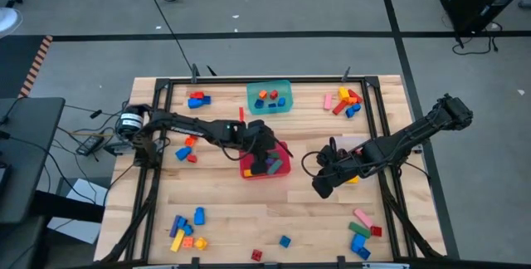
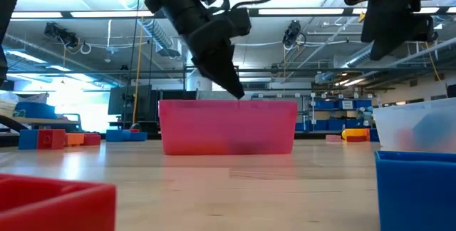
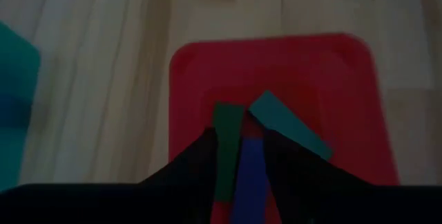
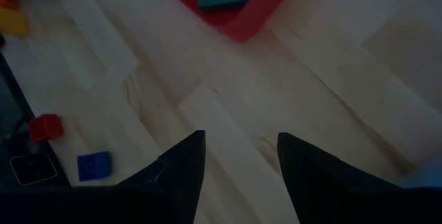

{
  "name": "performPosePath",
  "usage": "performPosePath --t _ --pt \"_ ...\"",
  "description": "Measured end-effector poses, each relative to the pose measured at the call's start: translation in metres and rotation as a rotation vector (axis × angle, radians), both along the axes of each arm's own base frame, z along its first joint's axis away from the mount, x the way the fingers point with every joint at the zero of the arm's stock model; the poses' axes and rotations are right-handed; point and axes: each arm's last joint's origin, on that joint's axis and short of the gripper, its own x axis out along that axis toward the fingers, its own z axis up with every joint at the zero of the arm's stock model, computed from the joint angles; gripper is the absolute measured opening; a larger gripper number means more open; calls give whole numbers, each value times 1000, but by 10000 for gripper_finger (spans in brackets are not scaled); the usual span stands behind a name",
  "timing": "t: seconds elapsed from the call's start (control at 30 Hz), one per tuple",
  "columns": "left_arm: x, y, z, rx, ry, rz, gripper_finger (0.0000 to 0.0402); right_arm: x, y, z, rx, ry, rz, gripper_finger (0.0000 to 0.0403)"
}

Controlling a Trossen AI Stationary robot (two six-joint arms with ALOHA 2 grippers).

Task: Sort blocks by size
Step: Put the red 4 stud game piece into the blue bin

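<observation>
Loose blocks lie in groups on the table: far left (image 1: 197, 100), far right (image 1: 344, 103), left (image 1: 187, 153), near left (image 1: 187, 232) and near right (image 1: 362, 236). The red tub (image 1: 284, 172) at mid-table holds a green bar (image 3: 228, 131), a teal bar (image 3: 286, 127) and a blue bar (image 3: 250, 175). My left gripper (image 1: 261, 149) points down at the bars in the tub. The blue bar shows right below it; I cannot tell whether it is held. My right gripper (image 4: 242, 137) is open and empty above bare table, right of the red tub (image 1: 322, 188).
A teal tub (image 1: 270, 96) with a few small blocks stands at the far middle. A clear tub (image 2: 420, 124) shows at the right of the low view. A red block (image 4: 45, 127) and a blue block (image 4: 93, 165) lie by the table's near edge. Bare wood lies between tub and near edge.
</observation>
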Motion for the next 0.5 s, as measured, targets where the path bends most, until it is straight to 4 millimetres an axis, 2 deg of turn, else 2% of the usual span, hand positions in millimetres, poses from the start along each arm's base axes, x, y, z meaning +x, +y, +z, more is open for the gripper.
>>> performPosePath --t 0.3,0.5 --pt "0 -6 28 -1 20 -14 126 4 2 2 19 -45 1 195" --pt "-26 -8 79 -74 -119 67 126 4 2 3 22 -52 2 195"
